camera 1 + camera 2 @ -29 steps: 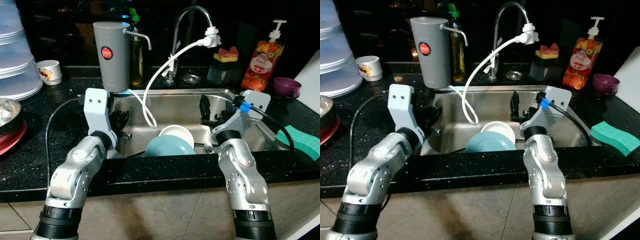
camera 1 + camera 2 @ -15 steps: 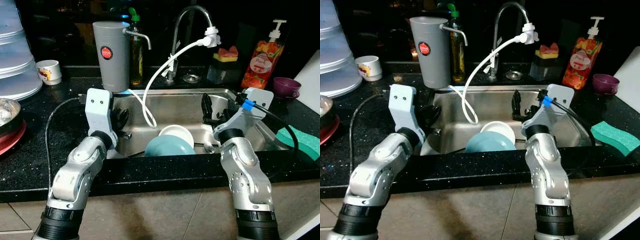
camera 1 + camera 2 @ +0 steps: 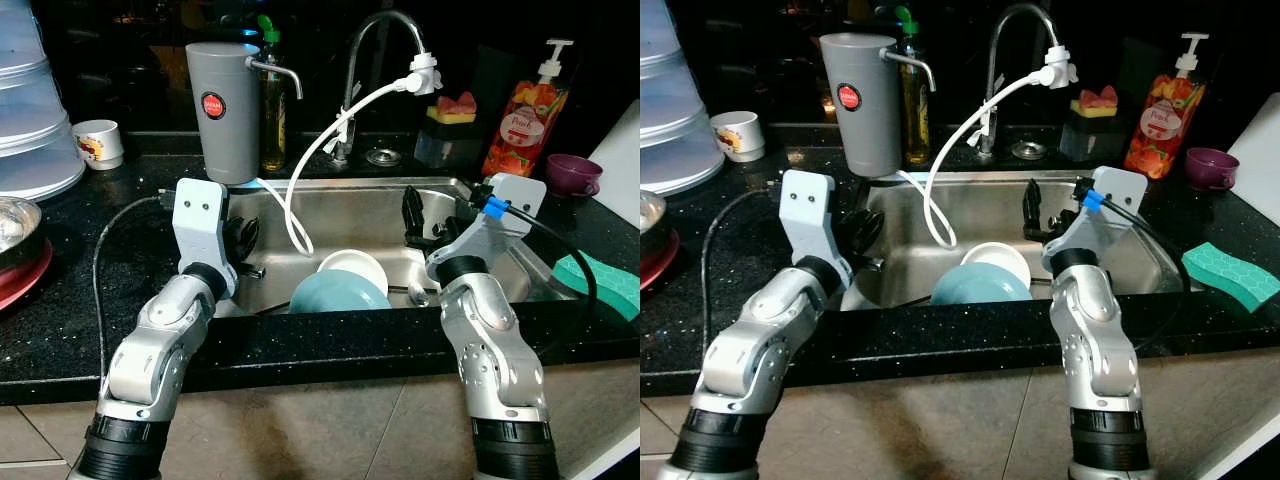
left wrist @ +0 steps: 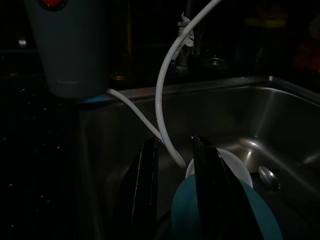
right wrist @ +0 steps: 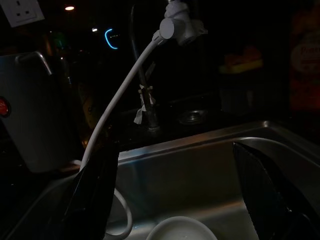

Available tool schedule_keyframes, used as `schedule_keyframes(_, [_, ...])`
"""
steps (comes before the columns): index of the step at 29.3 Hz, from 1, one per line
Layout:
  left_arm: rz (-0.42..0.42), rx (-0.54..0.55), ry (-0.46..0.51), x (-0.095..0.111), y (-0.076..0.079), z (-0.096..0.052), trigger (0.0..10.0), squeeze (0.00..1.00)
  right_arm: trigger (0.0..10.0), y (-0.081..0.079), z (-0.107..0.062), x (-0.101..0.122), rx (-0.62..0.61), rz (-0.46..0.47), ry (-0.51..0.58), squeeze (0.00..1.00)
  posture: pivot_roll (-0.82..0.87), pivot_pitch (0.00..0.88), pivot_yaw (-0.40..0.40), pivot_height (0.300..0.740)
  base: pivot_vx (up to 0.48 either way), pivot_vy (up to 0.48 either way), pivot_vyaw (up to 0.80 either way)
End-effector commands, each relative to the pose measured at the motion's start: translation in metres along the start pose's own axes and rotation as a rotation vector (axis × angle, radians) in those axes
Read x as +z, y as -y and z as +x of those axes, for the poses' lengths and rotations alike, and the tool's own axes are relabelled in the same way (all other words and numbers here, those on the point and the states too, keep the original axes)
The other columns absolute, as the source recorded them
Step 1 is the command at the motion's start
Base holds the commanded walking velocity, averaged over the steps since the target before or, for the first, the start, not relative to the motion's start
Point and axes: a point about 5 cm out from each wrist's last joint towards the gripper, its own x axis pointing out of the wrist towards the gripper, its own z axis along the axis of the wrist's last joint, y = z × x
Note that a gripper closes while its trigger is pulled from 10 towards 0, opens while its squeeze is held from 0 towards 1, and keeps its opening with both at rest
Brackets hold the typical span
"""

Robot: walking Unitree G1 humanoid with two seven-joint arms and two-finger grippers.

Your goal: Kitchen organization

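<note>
Dark kitchen, black speckled table [image 3: 60, 300] around steel sink [image 3: 370, 215] holding bowls [image 3: 340, 292]; my left gripper [image 4: 172, 165] jaws narrowly apart, right gripper [image 5: 175, 190] jaws wide apart.

head stereo pair looks forward-down from counter front at sink [image 3: 350, 215]; both wrist cams look close along fingers into same basin.

The sink [image 3: 500, 262] basin is crowded at its front middle by a teal bowl [image 3: 338, 293] and a white bowl [image 3: 352, 268], with a spoon [image 3: 416, 294] beside them. A white hose [image 3: 318, 155] loops down from the faucet [image 3: 375, 60] into the left half. The right half of the basin is bare steel except for the spoon.
</note>
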Motion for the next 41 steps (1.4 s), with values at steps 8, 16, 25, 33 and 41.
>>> schedule_keyframes(8, [0.024,-0.001,-0.004,-0.004,0.003,0.001,10.0,0.0,10.0,0.0,-0.004,0.001,0.007,-0.034,0.002,0.0,0.05,0.126,-0.026,0.74,0.0,0.0,0.0])
schedule_keyframes(16, [0.065,0.028,0.008,-0.008,0.001,-0.004,10.0,0.0,10.0,0.005,-0.018,-0.011,-0.003,-0.092,-0.04,0.0,0.05,0.123,-0.024,0.74,0.0,0.0,0.0])
schedule_keyframes(25, [0.088,0.102,0.094,-0.001,-0.001,-0.004,10.0,0.0,10.0,0.013,-0.02,-0.004,-0.016,-0.136,-0.025,0.0,0.02,0.122,-0.033,0.74,0.0,0.0,0.0])
schedule_keyframes(33, [0.093,0.137,0.077,-0.005,-0.009,-0.011,10.0,0.0,10.0,0.011,-0.022,-0.006,-0.005,-0.144,-0.036,0.0,0.02,0.124,-0.039,0.74,0.0,0.0,0.0])
schedule_keyframes(41, [0.094,0.144,0.083,-0.007,-0.006,-0.013,10.0,0.0,10.0,0.011,-0.023,-0.006,-0.001,-0.154,-0.041,0.0,0.01,0.12,-0.046,0.74,0.0,0.0,0.0])
